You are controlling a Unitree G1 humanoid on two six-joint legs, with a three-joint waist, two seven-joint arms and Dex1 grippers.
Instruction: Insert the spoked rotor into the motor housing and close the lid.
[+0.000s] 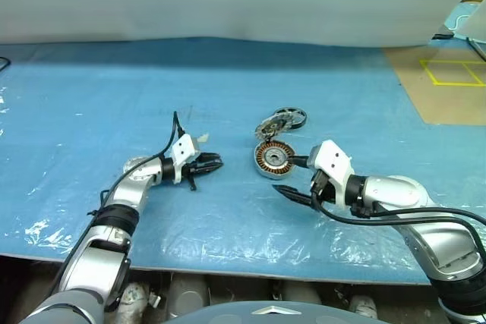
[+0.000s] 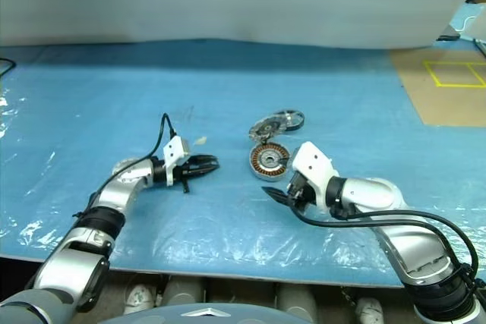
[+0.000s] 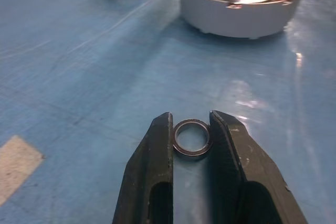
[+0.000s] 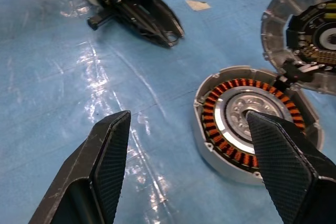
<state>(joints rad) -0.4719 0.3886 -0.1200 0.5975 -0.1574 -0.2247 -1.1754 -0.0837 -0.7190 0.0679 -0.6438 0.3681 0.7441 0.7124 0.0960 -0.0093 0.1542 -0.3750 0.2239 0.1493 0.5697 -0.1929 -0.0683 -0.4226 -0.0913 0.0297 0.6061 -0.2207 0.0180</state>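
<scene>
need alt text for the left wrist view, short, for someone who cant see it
The left end effector pinches a small dark ring between its two black fingers, just above a blue plastic-covered table. Beyond it sits the motor housing, a round grey cup with copper-coloured windings around a shiny centre.

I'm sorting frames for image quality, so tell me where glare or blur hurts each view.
Left wrist view: white glare streaks on the blue sheet beside the motor housing; the small ring between the left gripper fingers is sharp. Right wrist view: glare patches on the sheet, the right gripper's fingers fairly sharp. Head views: crinkle glints along the sheet's near edge.
</scene>
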